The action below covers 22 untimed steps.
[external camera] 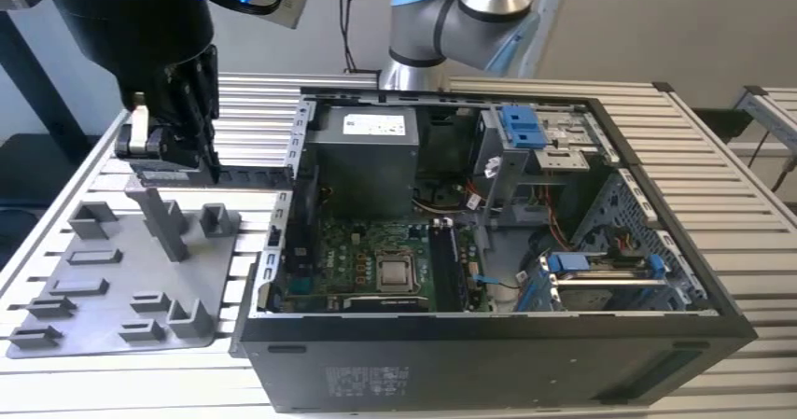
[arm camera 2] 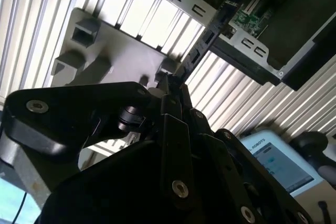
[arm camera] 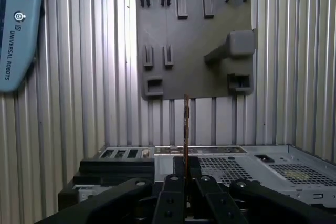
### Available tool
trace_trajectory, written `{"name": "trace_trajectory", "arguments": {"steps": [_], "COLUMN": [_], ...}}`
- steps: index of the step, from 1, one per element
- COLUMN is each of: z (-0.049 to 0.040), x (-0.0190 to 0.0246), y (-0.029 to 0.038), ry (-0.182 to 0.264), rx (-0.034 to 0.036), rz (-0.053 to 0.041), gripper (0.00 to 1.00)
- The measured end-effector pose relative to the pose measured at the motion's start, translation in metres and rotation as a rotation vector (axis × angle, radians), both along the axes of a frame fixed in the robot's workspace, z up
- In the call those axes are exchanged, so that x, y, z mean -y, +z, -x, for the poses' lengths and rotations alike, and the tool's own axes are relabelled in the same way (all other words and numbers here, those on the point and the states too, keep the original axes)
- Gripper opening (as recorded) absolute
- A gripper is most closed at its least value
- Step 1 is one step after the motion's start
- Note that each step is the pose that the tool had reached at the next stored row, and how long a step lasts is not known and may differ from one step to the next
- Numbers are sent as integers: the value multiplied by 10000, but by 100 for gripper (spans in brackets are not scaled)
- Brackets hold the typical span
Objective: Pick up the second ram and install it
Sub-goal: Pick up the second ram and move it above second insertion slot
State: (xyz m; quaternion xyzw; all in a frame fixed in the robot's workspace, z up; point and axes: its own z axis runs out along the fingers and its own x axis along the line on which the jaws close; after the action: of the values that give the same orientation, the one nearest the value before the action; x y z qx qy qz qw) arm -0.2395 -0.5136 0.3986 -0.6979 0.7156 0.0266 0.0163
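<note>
At the exterior view's left, the second ram, a thin, flat, narrow dark green-black memory board, is held lengthwise and roughly level above the silver slatted metal table. It hangs just past the far edge of the grey plastic holder plate with its raised blocks, and its right end reaches close to the left wall of the open black computer case. In the second wrist view the second ram is a long dark strip with small chips along it, and in the first wrist view the second ram is edge-on, a mere brownish line. The board's middle is covered by the fingers, and its contact edge is hard to make out. The black gripper is closed tight on that middle part. In both wrist views the gripper has its jaws pressed against the board's two faces with no gap showing. Further right in the exterior view, the case lies with its green motherboard exposed, and the pale blue and grey robot arm rises behind it.
</note>
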Motion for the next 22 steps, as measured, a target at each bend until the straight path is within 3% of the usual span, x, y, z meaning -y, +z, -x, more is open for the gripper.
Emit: {"name": "trace_trajectory", "arguments": {"steps": [22], "z": [-677], "x": [0], "y": [0], "ry": [0], "rx": [-2], "rz": [-1], "gripper": [14]}}
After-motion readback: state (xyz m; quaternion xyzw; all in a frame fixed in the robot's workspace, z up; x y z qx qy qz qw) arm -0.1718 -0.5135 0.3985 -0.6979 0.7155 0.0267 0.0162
